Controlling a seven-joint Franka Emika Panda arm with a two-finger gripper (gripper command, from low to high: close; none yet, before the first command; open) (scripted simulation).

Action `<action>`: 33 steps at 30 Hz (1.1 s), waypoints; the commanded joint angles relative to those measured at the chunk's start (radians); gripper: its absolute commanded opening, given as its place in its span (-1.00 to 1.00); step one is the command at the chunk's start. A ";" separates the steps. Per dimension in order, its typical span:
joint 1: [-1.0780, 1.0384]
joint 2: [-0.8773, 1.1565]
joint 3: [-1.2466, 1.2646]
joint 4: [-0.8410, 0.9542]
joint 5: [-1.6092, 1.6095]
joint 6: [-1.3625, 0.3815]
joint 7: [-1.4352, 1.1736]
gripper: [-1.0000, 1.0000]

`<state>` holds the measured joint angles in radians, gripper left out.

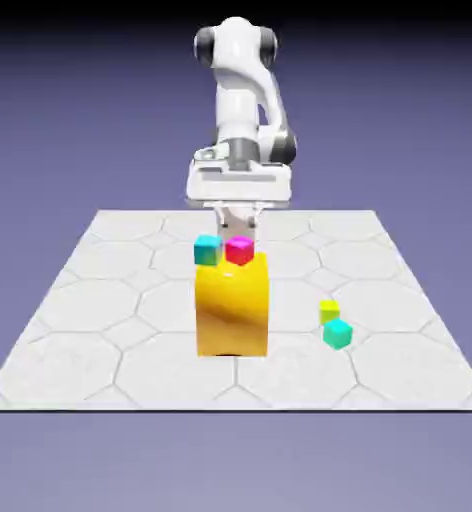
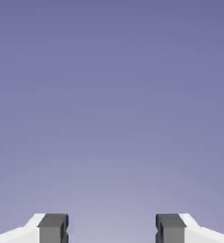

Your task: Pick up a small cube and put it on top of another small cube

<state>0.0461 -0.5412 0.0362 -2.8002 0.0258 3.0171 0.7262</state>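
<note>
Two small cubes, a teal one [image 1: 207, 250] and a magenta one [image 1: 239, 249], show side by side at the top far edge of a tall yellow block [image 1: 232, 305]. My gripper [image 1: 233, 232] hangs just behind and above them, its fingers in full view above the cubes. In the hand view the two grey fingertips [image 2: 53, 228] stand wide apart with nothing between them, and only the blue-violet backdrop shows ahead. On the table at the exterior view's right, a yellow-green cube [image 1: 328, 310] lies right behind a second teal cube [image 1: 337, 333].
The white hexagon-patterned tabletop [image 1: 100, 330] spreads around the yellow block. The white arm [image 1: 242, 100] rises behind the block at the table's far edge.
</note>
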 commanded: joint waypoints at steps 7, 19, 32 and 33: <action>0.039 0.248 0.252 0.040 0.125 -0.204 0.161 0.00; 0.008 0.635 0.623 0.087 0.285 -0.533 0.517 0.00; 0.078 0.767 0.550 0.082 0.218 -0.400 0.561 -1.00; 0.059 0.731 0.570 0.083 0.236 -0.436 0.549 -1.00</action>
<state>0.1050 0.1899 0.6066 -2.7171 0.2630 2.5812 1.2746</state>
